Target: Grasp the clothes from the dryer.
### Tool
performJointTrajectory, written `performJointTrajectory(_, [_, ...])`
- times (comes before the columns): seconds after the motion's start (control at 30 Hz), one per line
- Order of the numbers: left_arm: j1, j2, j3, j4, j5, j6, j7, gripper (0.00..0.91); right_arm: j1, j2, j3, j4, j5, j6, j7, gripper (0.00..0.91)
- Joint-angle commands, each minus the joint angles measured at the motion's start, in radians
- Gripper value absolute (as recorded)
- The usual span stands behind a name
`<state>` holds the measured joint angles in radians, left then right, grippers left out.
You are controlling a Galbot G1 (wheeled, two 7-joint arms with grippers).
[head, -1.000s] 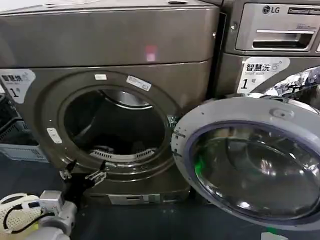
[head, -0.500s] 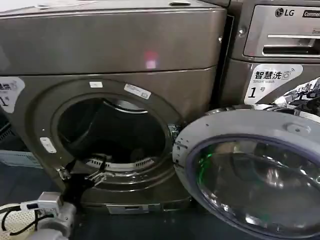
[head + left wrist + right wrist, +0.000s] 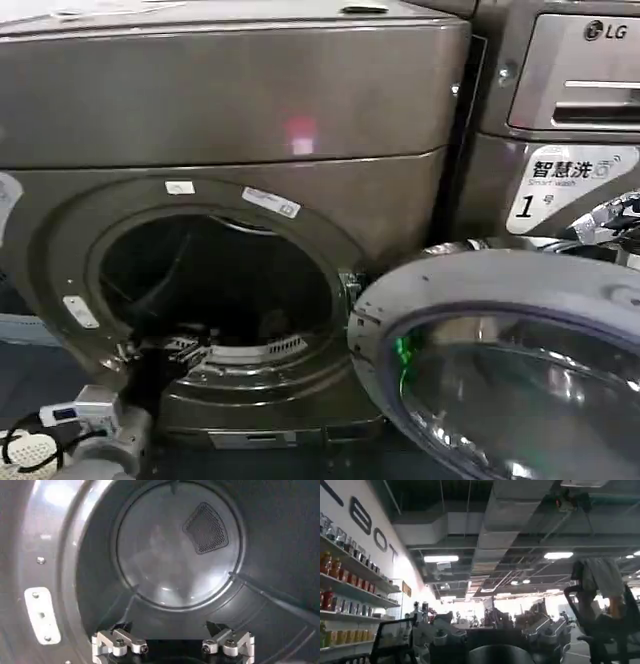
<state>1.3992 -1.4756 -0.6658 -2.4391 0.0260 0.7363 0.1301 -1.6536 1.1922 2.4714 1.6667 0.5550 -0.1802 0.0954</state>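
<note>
Clothes not located, reach beginning

I am bringing the left gripper to the dryer porthole's lower rim, its fingers spread apart and empty. I cannot make out the clothes inside the drum. Next, I judge, I am needing to reach deeper.

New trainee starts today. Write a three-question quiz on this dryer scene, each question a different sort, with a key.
1. True or false: the dryer door is shut.
2. Which gripper is at the porthole's lower rim? A) left B) right
3. Fill in: the left gripper has its fingers ____ as it faces the silver drum.

Key: 1 false, the door hangs open. 2 A. 3 open.
</note>
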Motion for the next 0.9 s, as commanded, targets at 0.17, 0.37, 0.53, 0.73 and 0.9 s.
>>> performJointTrajectory(0.17, [-0.061, 0.006, 0.011, 0.077, 0.056, 0.049, 0.02, 0.907, 0.001, 0.005, -0.012, 0.004, -0.009, 0.023, 0.0, 0.907])
performJointTrajectory(0.37, [-0.18, 0.038, 0.032, 0.18, 0.41, 0.049, 0.254, 0.907, 0.001, 0.004, -0.013, 0.015, -0.005, 0.022, 0.0, 0.907])
performJointTrajectory(0.53, [-0.265, 0.121, 0.028, 0.245, 0.947, -0.176, 0.697, 0.907, 0.003, 0.004, -0.024, 0.02, -0.005, 0.023, 0.001, 0.907])
performJointTrajectory(0.73, [-0.447, 0.213, 0.027, 0.318, 1.051, -0.464, 1.008, 0.907, 0.007, 0.01, -0.035, 0.035, -0.005, 0.024, 0.002, 0.907])
performJointTrajectory(0.9, [-0.521, 0.243, 0.04, 0.349, 1.165, -0.696, 1.174, 0.907, 0.004, 0.013, -0.033, 0.043, -0.005, 0.024, 0.002, 0.907])
